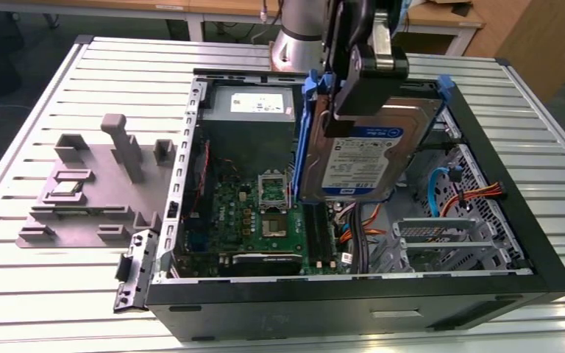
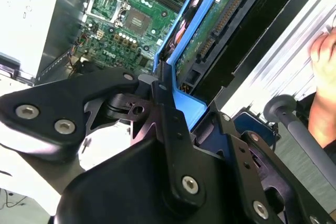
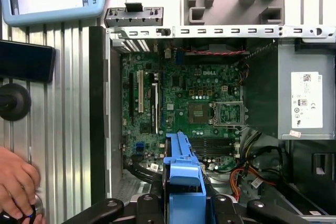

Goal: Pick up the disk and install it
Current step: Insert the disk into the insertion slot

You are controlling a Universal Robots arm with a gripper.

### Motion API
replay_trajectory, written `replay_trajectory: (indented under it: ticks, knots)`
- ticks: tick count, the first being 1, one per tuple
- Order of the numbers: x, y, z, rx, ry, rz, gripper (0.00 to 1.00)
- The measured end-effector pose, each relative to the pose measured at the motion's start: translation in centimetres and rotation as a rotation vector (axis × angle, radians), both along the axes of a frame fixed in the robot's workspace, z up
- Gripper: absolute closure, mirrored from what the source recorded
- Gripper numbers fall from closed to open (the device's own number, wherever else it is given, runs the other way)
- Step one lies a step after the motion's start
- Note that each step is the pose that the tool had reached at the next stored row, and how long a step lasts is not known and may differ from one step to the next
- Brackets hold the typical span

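Gripper (image 1: 361,110) jaws tight on the disk (image 1: 366,162), seemingly above the case (image 1: 361,298); a hand (image 3: 18,187) in first wrist view

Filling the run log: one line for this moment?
gripper: shut on disk | disk: held on edge above open case | installed: not yet

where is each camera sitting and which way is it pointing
Exterior view: above the table, looking down slantwise into the open case; shows the arm and the end effector gripping the disk.
First wrist view: on the wrist, looking straight down on the motherboard; end effector in the foreground.
Second wrist view: on the wrist, looking along the disk's edge.
Shared: both wrist views show a person's hand outside the case.
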State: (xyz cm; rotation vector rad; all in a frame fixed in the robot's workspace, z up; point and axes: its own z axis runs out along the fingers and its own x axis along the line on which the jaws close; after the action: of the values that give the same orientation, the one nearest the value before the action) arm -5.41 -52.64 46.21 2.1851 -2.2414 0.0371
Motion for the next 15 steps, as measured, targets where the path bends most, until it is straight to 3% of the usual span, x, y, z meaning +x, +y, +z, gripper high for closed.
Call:
replay_trajectory:
  ticks: [12, 15]
  knots:
    - [1.72, -0.08, -0.13, 0.0000, 0.0000, 0.000, 0.64]
    - [1.94, -0.28, -0.15, -0.0003, 0.0001, 0.000, 0.64]
